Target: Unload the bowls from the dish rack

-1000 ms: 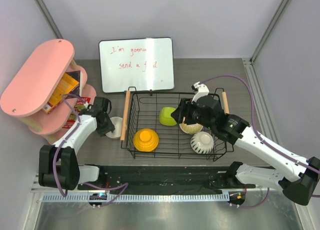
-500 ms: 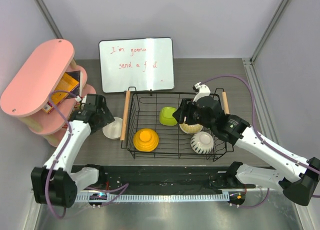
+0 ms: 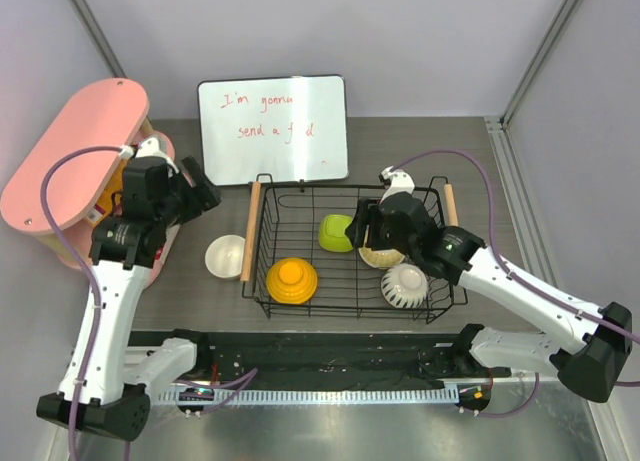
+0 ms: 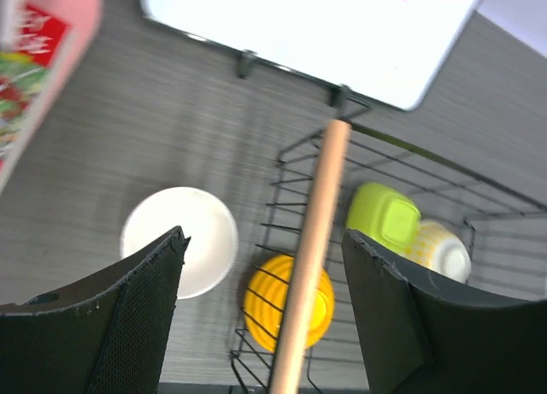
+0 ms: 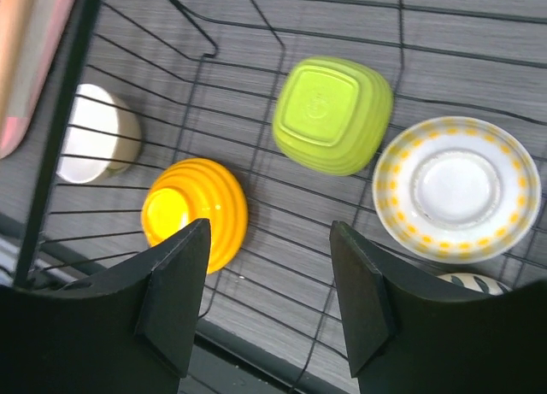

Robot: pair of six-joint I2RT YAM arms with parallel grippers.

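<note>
Beneath the left gripper (image 4: pixel 265 240), which hangs high with its jaws spread wide and nothing between them, a cream-white bowl (image 4: pixel 181 240) sits upright on the grey table (image 3: pixel 420 141). The bowl lies below the left finger (image 4: pixel 141 313), just outside the dish rack (image 3: pixel 330 309) and close beside its left wooden handle (image 4: pixel 312 257), which runs up through the gap between the fingers. Past that handle, under the right finger, the orange bowl (image 4: pixel 261 302) rests upside down inside the rack, with the lime green bowl (image 4: pixel 383 216) farther ahead and a cream bowl with yellow dots (image 4: pixel 440 249) beyond it. A whiteboard (image 3: pixel 272 129) stands ahead of this gripper, and the pink shelf (image 3: pixel 70 161) is close on its left.

Over the rack's middle hovers the right gripper (image 5: pixel 269 230), jaws also wide apart and holding nothing. Below its left finger lies the orange bowl, base up. Ahead of its right finger the lime green bowl is overturned, and the dotted bowl lies just to the right of that. A ribbed white bowl (image 3: pixel 404 285) sits near this gripper's right side, in the rack's near right corner.
</note>
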